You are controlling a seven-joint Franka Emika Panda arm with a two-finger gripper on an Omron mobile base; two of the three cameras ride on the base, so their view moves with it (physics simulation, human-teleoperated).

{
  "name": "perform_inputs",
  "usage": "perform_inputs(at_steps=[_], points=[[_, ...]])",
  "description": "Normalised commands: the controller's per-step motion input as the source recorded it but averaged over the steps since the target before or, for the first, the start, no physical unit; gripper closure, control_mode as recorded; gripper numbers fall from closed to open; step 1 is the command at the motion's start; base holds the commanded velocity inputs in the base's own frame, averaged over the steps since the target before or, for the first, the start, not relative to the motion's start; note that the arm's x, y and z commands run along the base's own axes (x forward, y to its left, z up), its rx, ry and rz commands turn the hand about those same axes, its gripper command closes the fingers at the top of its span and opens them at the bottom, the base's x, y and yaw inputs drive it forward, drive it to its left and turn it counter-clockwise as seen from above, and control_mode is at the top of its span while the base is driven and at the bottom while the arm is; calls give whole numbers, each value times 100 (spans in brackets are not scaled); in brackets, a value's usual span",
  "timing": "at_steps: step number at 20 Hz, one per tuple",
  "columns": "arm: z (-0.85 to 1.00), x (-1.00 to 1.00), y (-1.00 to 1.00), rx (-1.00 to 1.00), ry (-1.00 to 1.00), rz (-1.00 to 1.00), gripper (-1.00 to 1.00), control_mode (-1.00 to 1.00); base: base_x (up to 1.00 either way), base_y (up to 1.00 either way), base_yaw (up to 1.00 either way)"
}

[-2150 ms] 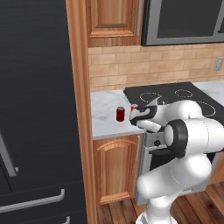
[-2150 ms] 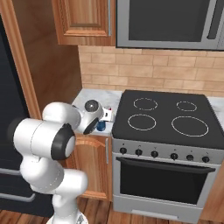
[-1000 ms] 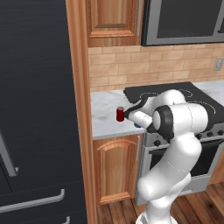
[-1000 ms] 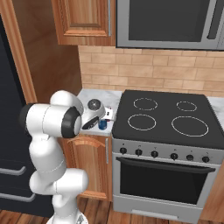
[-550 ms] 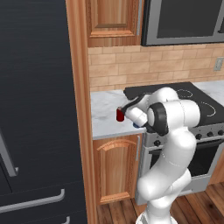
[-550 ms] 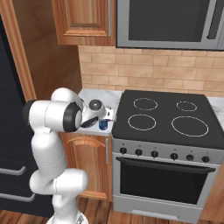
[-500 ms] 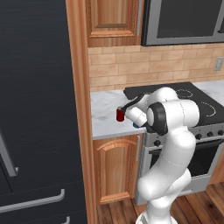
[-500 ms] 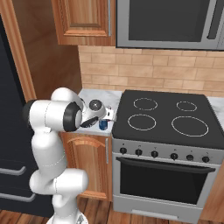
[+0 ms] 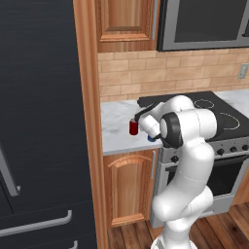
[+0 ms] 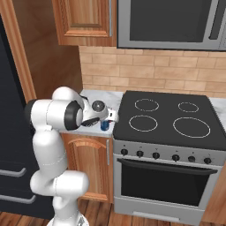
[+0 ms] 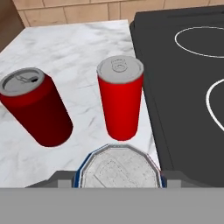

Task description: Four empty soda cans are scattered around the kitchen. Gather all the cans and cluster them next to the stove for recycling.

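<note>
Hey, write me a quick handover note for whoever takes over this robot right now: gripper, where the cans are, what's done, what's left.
Gripper: closed around a blue can, held upright low over the marble counter, right at the left edge of the stove.
Cans: two red cans stand upright on the counter just beyond the held one, the nearer close to the stove edge.
Done: two cans sit by the stove.
Left: set the blue can down beside them and let go.

brick backsplash (image 10: 167,73) — wood cabinets (image 9: 130,187)
</note>
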Motion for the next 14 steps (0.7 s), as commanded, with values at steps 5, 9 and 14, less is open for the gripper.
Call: perform_inputs(at_steps=[5,9,14], points=[[-14,14,0,0,0,0,100,-100,0,0,0],[-18,11,0,0,0,0,100,-100,0,0,0],[-25,16,0,0,0,0,100,-100,0,0,0]])
